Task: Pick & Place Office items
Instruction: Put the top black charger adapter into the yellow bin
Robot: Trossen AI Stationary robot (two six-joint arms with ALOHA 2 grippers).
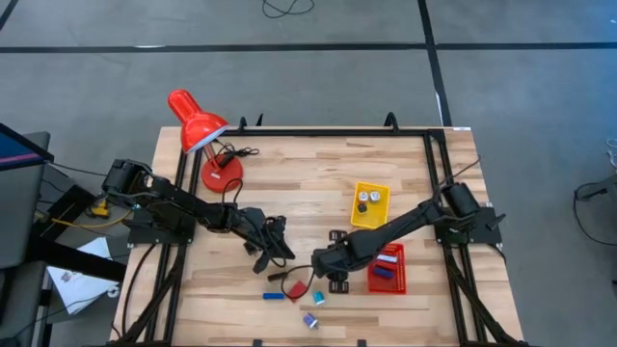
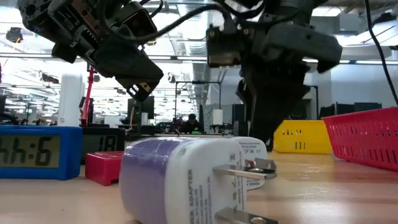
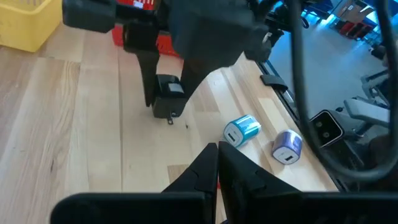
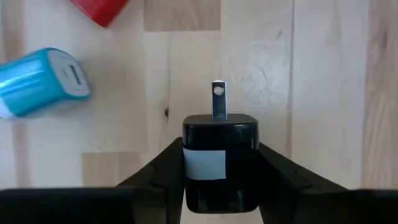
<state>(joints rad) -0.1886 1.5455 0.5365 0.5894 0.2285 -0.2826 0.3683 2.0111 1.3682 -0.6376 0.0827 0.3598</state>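
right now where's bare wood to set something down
Free: the stretch between the red lamp and yellow tray, and the corner in front of the left hand. Crowded: the front middle, where the right hand grips a black adapter beside the blue adapter, purple adapter and red basket.

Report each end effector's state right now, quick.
Left end effector: shut, empty, above the wooden table.
Right end effector: shut on the black plastic plug adapter.
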